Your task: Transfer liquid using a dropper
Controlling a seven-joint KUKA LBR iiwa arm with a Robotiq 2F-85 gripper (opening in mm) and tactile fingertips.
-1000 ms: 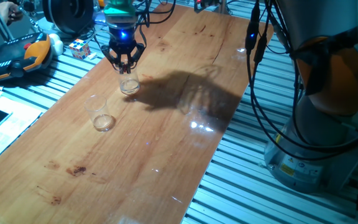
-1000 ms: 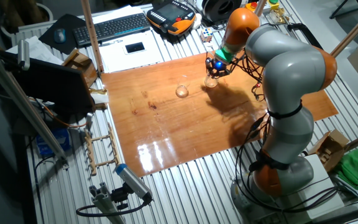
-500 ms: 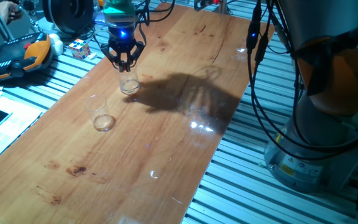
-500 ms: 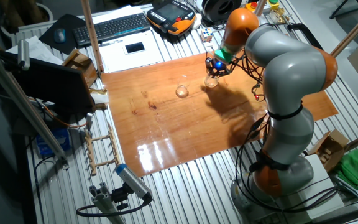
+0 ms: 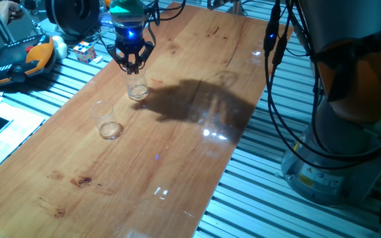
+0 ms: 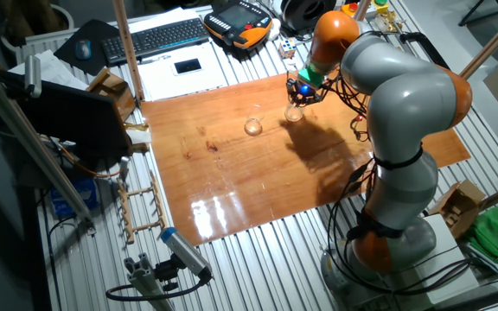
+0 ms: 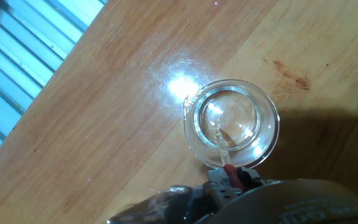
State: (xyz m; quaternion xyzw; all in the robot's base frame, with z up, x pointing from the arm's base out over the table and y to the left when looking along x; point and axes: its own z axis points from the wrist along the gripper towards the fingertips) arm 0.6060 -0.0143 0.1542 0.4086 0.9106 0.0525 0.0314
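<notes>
**Two glasses, one dropper held over the far one**

Two clear glasses stood apart on the worktop (image 5: pixel 197 59). The gripper (image 5: pixel 130 63) hung directly above the far glass (image 5: pixel 137 90), and the near glass (image 5: pixel 107 123) stood free. In the hand view the gripper was closed on the dropper (image 7: pixel 222 151), holding it at the red-pink bulb, and the clear tube pointed down inside the rim of the glass (image 7: pixel 232 123). I could not tell whether the tip touched the liquid, which hardly showed.

To do this step well, I judged that the tube should stay inside the rim and away from the wall. Any lift should go straight up. The squeeze on the bulb should stay even, so that no drop falls on the wood.
</notes>
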